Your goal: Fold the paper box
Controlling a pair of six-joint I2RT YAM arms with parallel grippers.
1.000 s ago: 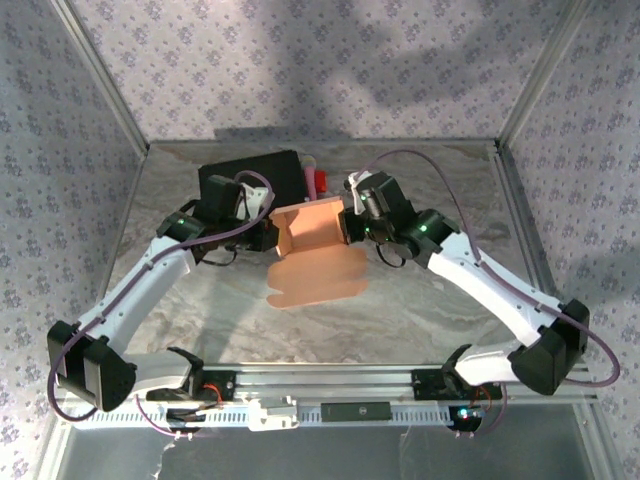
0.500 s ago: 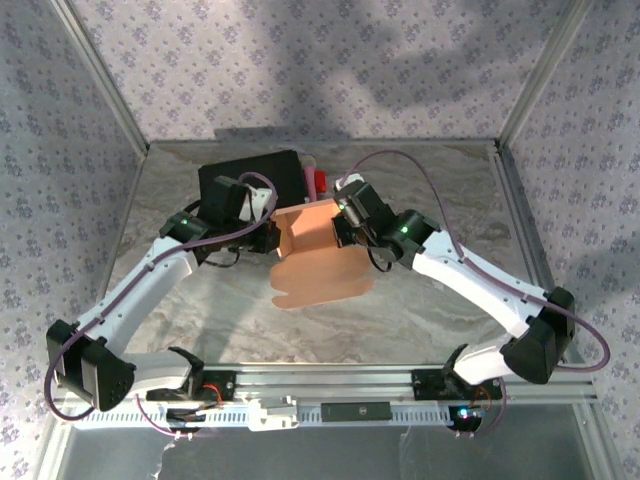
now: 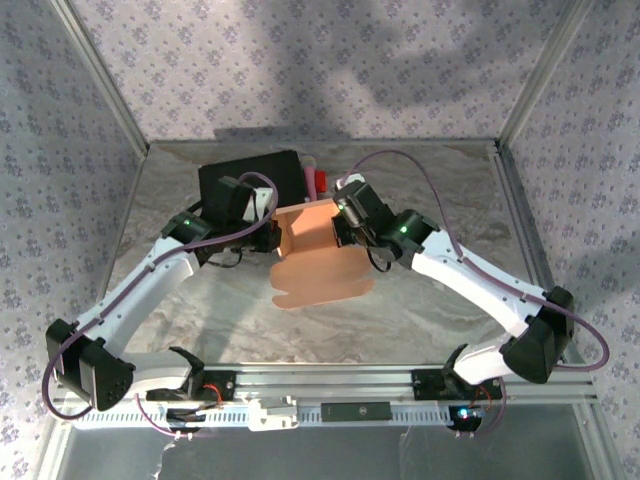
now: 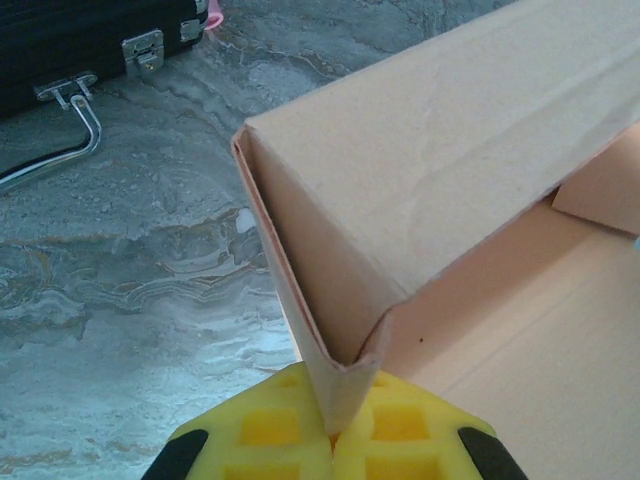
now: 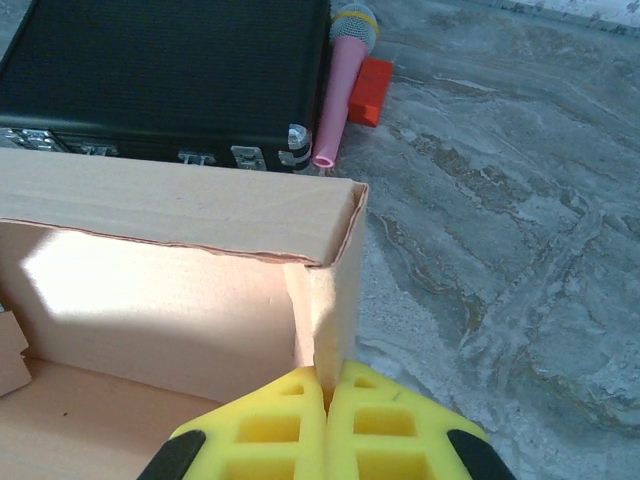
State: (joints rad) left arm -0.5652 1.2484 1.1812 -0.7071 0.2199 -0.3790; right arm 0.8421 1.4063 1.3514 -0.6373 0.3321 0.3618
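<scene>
Left claw (image 4: 335, 432) clamped on paper box (image 4: 440, 170) wall corner, right claw (image 5: 325, 385) on opposite corner. Best: square walls, even tension, no crushing.

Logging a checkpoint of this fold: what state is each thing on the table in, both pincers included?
paper box: partly folded, far and side walls raised, near flap flat on the table.
left pincer: shut on the box's left corner wall.
right pincer: shut on the box's right corner wall.
black case: closed, lying flat.
pink tube: lying on its side beside the case.
</scene>
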